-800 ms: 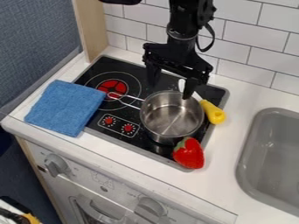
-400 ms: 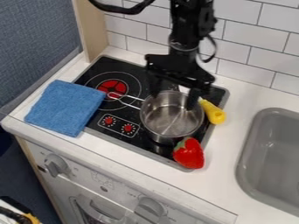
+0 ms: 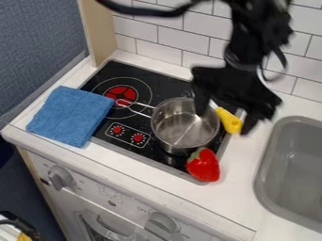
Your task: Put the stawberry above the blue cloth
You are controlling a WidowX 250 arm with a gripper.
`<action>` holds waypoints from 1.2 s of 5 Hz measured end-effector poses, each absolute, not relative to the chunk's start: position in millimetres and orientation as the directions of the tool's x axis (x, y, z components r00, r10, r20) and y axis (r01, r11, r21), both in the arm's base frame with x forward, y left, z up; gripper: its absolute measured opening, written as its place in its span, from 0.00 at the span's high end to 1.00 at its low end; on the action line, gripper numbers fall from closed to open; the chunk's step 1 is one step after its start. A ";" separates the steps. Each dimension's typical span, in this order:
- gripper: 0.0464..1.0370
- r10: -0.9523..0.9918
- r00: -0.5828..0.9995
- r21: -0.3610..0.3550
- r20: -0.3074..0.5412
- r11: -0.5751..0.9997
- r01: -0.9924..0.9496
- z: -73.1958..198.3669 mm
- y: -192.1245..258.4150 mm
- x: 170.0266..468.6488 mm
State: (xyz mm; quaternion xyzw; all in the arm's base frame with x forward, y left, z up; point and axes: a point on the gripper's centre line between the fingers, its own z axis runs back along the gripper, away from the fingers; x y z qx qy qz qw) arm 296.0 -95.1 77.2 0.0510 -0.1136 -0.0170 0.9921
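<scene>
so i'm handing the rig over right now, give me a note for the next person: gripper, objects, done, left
Gripper: open, nothing held, over the right side of the pot and the yellow handle.
Strawberry: at the stove's near right corner, just in front of the pot.
Blue cloth: at the stove's left side, partly on the counter.
Done: no placement.
Left: grasp strawberry, carry it to the cloth, release.

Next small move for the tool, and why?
I'd shift the tool forward over the strawberry before lowering: it's open but hangs around the pot's right rim and the yellow handle, while the strawberry sits by the pot at the stove's front corner.
</scene>
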 end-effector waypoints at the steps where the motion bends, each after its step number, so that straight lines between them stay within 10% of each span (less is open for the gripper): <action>1: 0.04 0.010 0.991 0.042 0.137 0.999 -0.016 44.4 -108.0 267.7; 4: 0.04 0.119 0.993 0.043 0.023 0.992 -0.120 7.0 -76.9 241.1; 6: 0.04 0.005 0.986 0.040 0.168 0.999 -0.011 56.4 -72.3 242.6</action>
